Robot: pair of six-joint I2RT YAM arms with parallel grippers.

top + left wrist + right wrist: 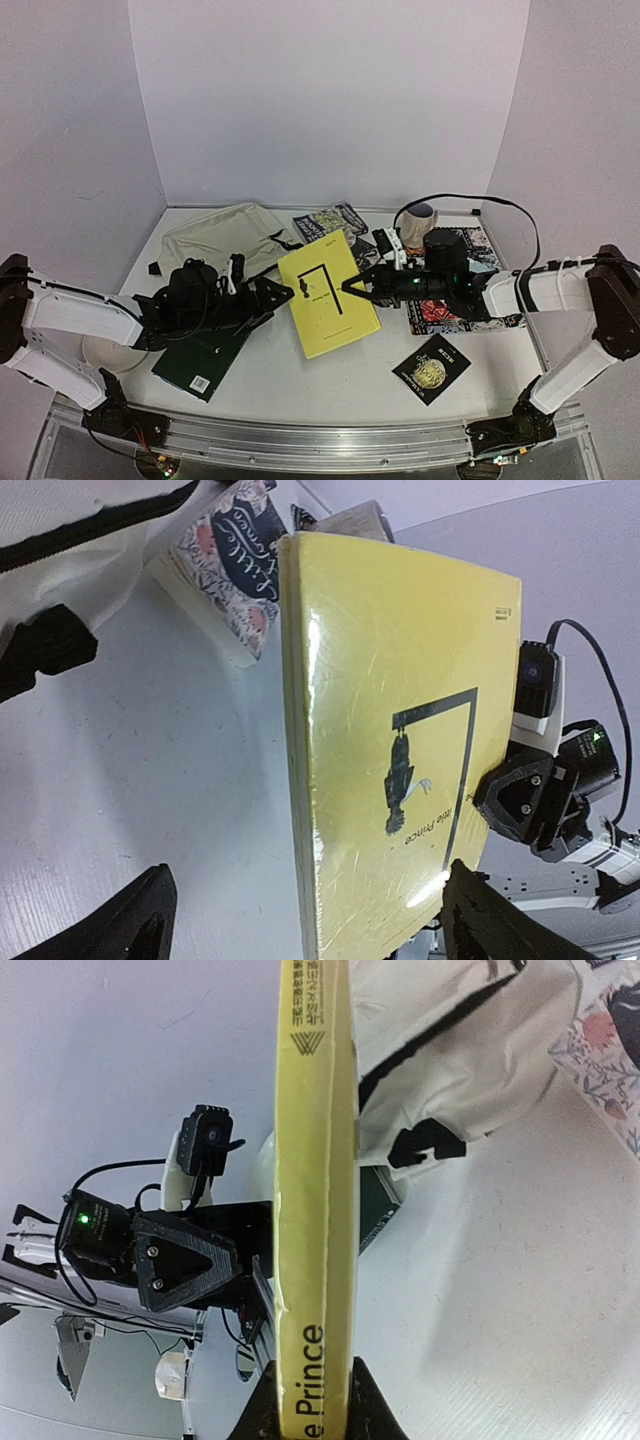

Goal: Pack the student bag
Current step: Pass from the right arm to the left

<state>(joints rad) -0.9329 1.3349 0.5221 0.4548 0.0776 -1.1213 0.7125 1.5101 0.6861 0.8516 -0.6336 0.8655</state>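
Top external shows yellow book (325, 300) between student bag (215, 240) and mug (418, 228).

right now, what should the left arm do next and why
Probably close the left gripper on the yellow book: its open fingers sit at the book's left edge, while the right gripper pinches the opposite edge, and the student bag lies on the left arm's side.

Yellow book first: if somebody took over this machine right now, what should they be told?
Right end effector: shut on the yellow book, holding its right edge.
Left end effector: open, at the book's left edge.
Student bag: lying at the far left of the table; whether it is unzipped cannot be told.
Done: nothing visibly packed.
Left: get the yellow book, and probably the green book, into the bag.
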